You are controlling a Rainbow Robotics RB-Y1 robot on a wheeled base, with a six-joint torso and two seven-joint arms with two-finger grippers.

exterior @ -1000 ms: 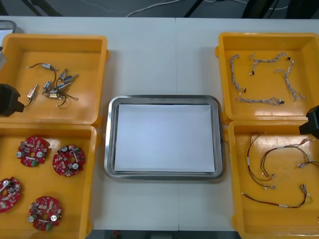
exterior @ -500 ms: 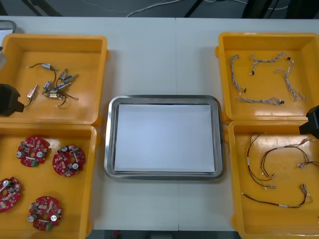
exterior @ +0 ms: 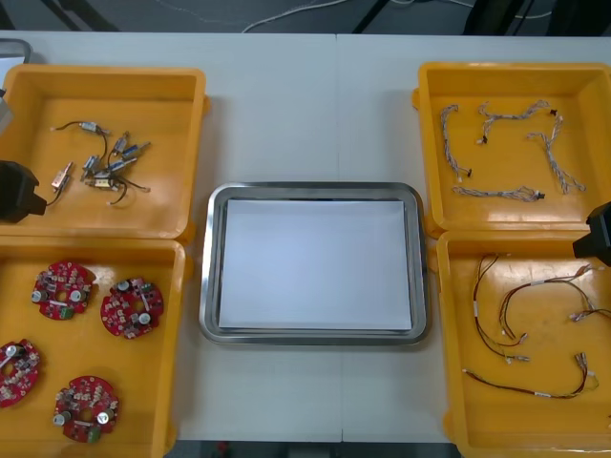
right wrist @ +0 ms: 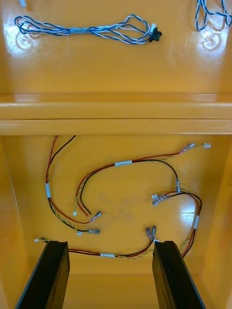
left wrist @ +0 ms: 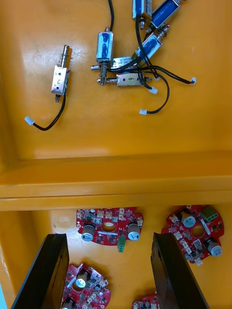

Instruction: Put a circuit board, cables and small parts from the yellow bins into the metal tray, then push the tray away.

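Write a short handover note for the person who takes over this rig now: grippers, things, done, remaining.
Left gripper: open, empty, above the left yellow bins, near the circuit boards.
Right gripper: open, empty, over the red and yellow cables in the near right bin.
Metal tray: between the bins, white inside, nothing in it.
Four circuit boards in near left bin, small metal parts far left, blue and white cables far right.
Done: nothing loaded. Left: load a board, cables, parts; push tray away.
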